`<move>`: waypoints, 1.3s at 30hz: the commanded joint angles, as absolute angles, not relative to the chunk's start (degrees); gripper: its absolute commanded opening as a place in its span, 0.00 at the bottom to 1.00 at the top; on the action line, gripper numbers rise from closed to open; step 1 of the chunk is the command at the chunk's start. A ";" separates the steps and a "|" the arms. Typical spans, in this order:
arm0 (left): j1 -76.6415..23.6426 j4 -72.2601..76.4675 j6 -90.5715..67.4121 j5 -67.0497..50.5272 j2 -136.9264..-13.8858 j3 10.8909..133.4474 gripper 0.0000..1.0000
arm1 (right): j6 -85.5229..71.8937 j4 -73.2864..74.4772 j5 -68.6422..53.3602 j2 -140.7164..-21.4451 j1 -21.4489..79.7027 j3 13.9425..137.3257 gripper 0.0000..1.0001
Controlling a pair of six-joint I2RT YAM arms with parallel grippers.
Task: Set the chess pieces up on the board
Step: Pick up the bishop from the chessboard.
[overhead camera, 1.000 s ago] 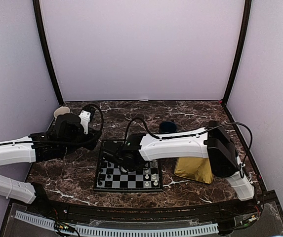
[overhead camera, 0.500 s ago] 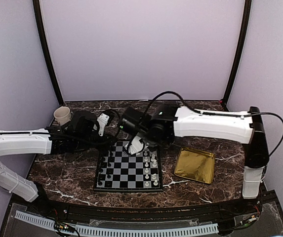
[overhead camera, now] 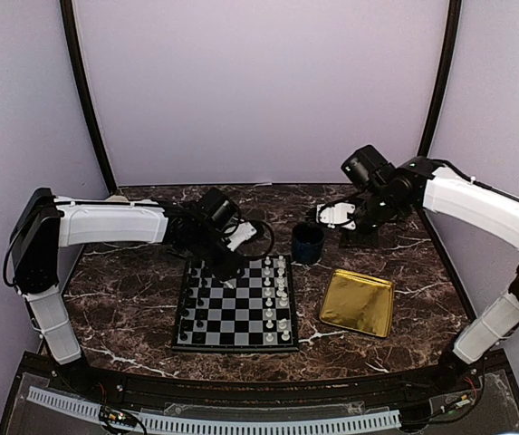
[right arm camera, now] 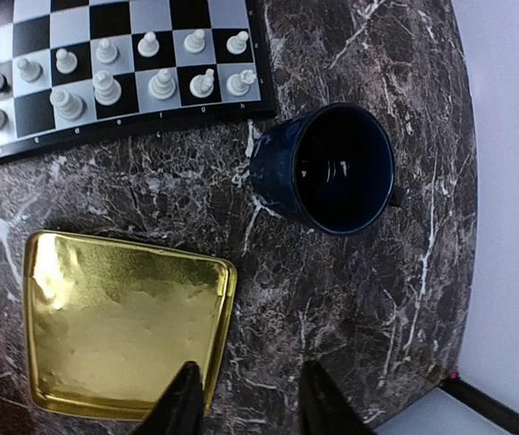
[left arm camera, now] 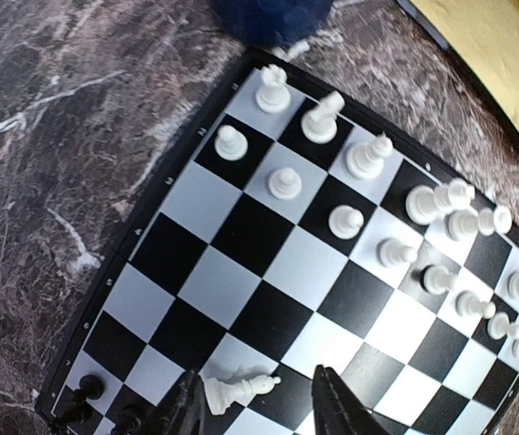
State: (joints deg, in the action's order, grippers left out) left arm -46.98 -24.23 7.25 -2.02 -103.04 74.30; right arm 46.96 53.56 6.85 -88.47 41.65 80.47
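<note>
The board [overhead camera: 241,333] lies in the middle of the table. Cream-white chess pieces [overhead camera: 281,288] stand along its right side, and they also show in the left wrist view [left arm camera: 361,159]. My left gripper [overhead camera: 228,270] hangs low over the board's far left part, open. One white piece [left arm camera: 237,390] lies on its side between the fingertips [left arm camera: 331,408], its base close to the left one. My right gripper [overhead camera: 343,217] is open and empty over bare table at the back right, right of the cup and behind the tray.
Black pieces [overhead camera: 191,304] stand along the board's left side. A dark blue cup [overhead camera: 307,243] stands just behind the board's right corner. A gold tray [overhead camera: 357,302] lies right of the board. Purple walls close in the sides and back.
My right arm has drawn back from over the board to the back right, past the cup. My left arm has swung in from the left to the board's far left part.
</note>
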 commanded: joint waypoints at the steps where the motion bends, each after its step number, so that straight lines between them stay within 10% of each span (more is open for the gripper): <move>1: -46.61 -37.85 20.13 -6.76 -104.06 77.15 0.44 | 41.07 48.00 -14.92 -80.53 35.25 74.50 0.51; 4: -46.50 -40.13 24.95 -8.18 -104.91 77.56 0.45 | 39.27 43.62 -23.53 -76.03 30.82 70.90 1.00; 39: -46.64 -43.79 22.48 3.41 -107.04 74.37 0.39 | 36.66 48.43 -32.30 -81.47 29.66 73.21 0.86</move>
